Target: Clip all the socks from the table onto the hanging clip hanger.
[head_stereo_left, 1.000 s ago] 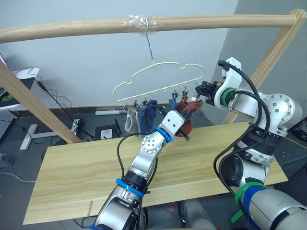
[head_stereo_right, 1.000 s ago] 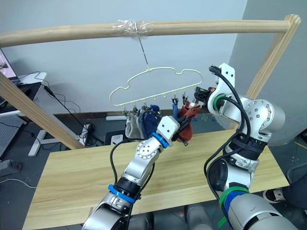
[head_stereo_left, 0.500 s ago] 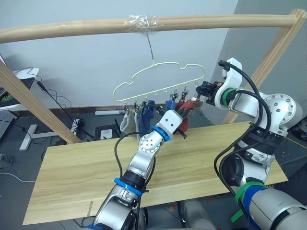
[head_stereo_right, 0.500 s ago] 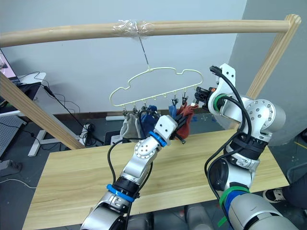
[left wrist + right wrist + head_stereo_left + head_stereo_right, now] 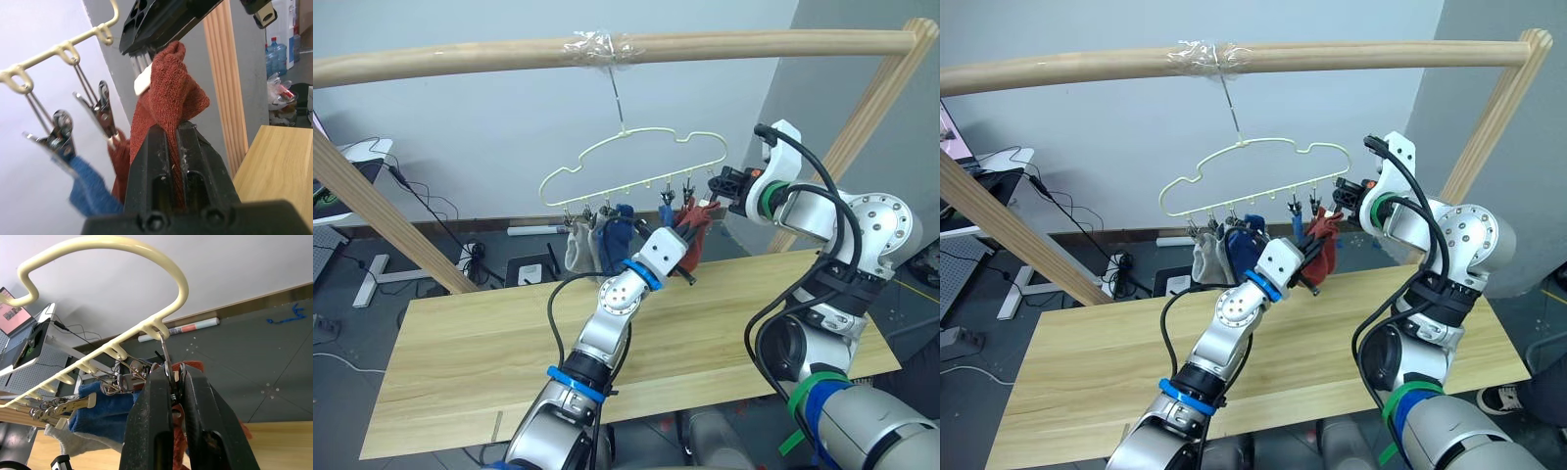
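Between the two arms, just under the end clip of the clip hanger (image 5: pixel 636 166), a rust-red sock (image 5: pixel 168 93) was held up. The left gripper (image 5: pixel 177 128) was clamped on the sock's upper part, with the rest hanging below its fingers. The right gripper (image 5: pixel 175 377) was squeezed onto the end clip (image 5: pixel 166 357), directly above the sock's top edge. Beside the left gripper hung another red sock (image 5: pixel 119 156), blue socks (image 5: pixel 615 233) and grey socks (image 5: pixel 578 247), already clipped. Below both grippers lay the wooden surface (image 5: pixel 460 362).
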Action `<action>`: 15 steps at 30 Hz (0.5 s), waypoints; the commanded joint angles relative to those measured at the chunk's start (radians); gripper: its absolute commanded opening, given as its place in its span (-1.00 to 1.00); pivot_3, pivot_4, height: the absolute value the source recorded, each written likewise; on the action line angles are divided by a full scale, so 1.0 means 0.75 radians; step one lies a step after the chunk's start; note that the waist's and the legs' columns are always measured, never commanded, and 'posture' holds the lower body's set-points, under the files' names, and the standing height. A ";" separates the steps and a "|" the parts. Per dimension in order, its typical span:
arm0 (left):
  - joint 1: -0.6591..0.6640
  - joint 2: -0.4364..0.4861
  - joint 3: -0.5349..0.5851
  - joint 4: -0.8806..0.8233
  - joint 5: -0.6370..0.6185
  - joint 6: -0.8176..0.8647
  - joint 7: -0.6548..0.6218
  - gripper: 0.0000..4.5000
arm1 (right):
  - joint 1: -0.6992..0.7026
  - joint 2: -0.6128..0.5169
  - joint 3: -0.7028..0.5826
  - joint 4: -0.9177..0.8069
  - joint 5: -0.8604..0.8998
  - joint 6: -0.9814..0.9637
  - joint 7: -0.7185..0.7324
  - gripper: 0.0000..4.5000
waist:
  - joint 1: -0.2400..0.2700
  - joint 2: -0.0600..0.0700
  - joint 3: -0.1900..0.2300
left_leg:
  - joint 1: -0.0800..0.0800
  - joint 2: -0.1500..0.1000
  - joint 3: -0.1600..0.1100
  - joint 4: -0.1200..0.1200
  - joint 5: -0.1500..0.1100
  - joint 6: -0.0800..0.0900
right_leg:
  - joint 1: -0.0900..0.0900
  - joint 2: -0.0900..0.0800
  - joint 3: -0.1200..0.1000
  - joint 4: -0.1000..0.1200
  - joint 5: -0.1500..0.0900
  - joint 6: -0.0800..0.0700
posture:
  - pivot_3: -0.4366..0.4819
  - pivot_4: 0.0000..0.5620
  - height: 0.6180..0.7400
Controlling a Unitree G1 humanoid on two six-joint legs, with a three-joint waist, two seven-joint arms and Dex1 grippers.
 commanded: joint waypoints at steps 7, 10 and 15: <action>-0.028 -0.053 -0.016 -0.050 -0.078 -0.009 -0.079 -1.00 | 0.016 0.004 -0.001 -0.086 0.083 0.010 -0.009 -0.23 | -0.001 0.000 0.000 | 0.000 0.000 0.000 0.000 0.000 0.000 | 0.000 0.000 0.000 0.000 0.000 0.000 | -0.41 -0.54 1.00; -0.009 -0.080 -0.020 -0.103 -0.157 0.067 -0.157 -1.00 | 0.022 -0.021 0.015 -0.103 0.088 0.010 0.013 0.25 | -0.002 0.000 0.000 | 0.000 0.000 0.000 0.000 0.000 0.000 | 0.000 0.000 0.000 0.000 0.000 0.000 | -0.39 -0.55 1.00; 0.012 -0.143 0.014 -0.170 -0.341 0.331 -0.234 -0.41 | 0.090 -0.141 0.078 -0.214 0.109 -0.082 0.144 1.00 | -0.003 0.000 0.000 | -0.001 0.000 0.000 0.000 0.000 0.000 | 0.000 0.000 0.000 -0.001 0.000 0.000 | -0.41 -0.53 1.00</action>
